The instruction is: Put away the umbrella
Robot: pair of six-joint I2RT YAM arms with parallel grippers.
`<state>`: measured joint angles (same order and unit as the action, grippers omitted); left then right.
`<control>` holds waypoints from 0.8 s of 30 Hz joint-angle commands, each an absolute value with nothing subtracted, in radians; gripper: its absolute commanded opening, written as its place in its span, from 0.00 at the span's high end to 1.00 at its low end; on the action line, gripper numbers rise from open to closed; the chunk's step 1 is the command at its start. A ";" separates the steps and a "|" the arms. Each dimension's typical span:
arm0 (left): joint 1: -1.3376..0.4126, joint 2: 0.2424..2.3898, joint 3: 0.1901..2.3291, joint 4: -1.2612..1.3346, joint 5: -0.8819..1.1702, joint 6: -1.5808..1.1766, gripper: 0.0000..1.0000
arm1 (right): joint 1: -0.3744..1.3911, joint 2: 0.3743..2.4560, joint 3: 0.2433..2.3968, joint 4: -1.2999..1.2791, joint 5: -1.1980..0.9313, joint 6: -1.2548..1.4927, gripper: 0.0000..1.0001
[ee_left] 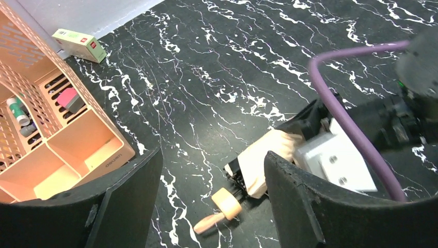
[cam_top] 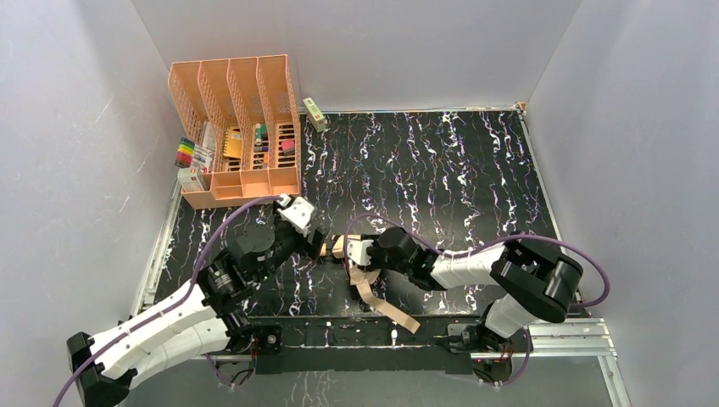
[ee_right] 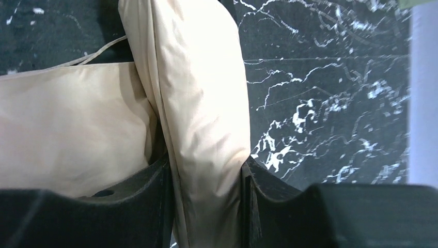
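1. A white-walled enclosure [cam_top: 76,127] surrounded a table [cam_top: 441,170] covered in a black mat with white marble veining.
2. The left arm [cam_top: 169,326] and the right arm [cam_top: 475,267] both reached inward, and their grippers met near the middle of the table's near half.
3. A peach-orange slotted desk organizer [cam_top: 246,93] stood in the far left corner, with pens and small items in its compartments.
4. The umbrella [cam_top: 339,248] lay folded between the two grippers, well apart from the organizer.
5. The right gripper [ee_right: 204,181] was clamped on the umbrella's pale peach-tan fabric, one finger pressed to each side of the bundle.
6. The left gripper [ee_left: 212,160] stood with its fingers [ee_left: 129,206] spread wide, gripping nothing, held well above the table.
7. A flat tan band of matching fabric [cam_top: 386,305] trailed from the umbrella toward the near edge.
8. The small tan handle [ee_left: 227,202] lay low near the mat, beyond the left fingers.
9. A green-and-white box [cam_top: 314,114] lay just beside the organizer's right wall.
10. Coloured markers [cam_top: 185,153] sat at the organizer's left side.
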<state>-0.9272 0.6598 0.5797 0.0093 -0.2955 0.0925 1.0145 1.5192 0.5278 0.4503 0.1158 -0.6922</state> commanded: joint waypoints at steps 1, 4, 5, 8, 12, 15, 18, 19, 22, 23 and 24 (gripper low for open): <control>-0.894 0.757 0.649 -0.006 -0.292 0.093 0.29 | 1.044 1.549 0.410 0.490 0.196 -0.887 0.83; -0.834 0.866 0.674 0.043 -0.138 0.109 0.28 | 1.067 1.560 0.385 0.511 0.199 -0.927 0.82; -0.808 0.907 0.682 0.054 -0.073 0.111 0.27 | 1.071 1.564 0.380 0.522 0.202 -0.933 0.81; -0.695 1.043 0.735 0.040 0.214 0.113 0.24 | 1.082 1.567 0.370 0.533 0.206 -0.946 0.80; -0.639 1.190 0.769 0.059 0.390 0.150 0.22 | 1.089 1.556 0.344 0.571 0.225 -0.962 0.81; -0.623 1.255 0.764 0.096 0.452 0.156 0.15 | 1.089 1.544 0.337 0.581 0.216 -0.952 0.82; -0.614 1.337 0.794 0.064 0.514 0.179 0.10 | 1.089 1.543 0.337 0.580 0.207 -0.945 0.82; -0.612 1.365 0.807 0.041 0.537 0.189 0.10 | 1.089 1.543 0.337 0.580 0.206 -0.945 0.82; -0.612 1.430 0.828 0.006 0.580 0.207 0.06 | 1.089 1.540 0.341 0.577 0.204 -0.943 0.82; -0.612 1.441 0.827 0.006 0.592 0.208 0.05 | 1.089 1.540 0.342 0.573 0.202 -0.941 0.82; -0.612 1.452 0.828 0.006 0.597 0.211 0.05 | 1.089 1.539 0.346 0.568 0.200 -0.940 0.82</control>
<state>-0.6197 1.4292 0.7918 0.0360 0.4816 0.1776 1.0889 1.5265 0.3782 0.7136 0.1997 -0.9489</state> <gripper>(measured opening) 0.940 0.476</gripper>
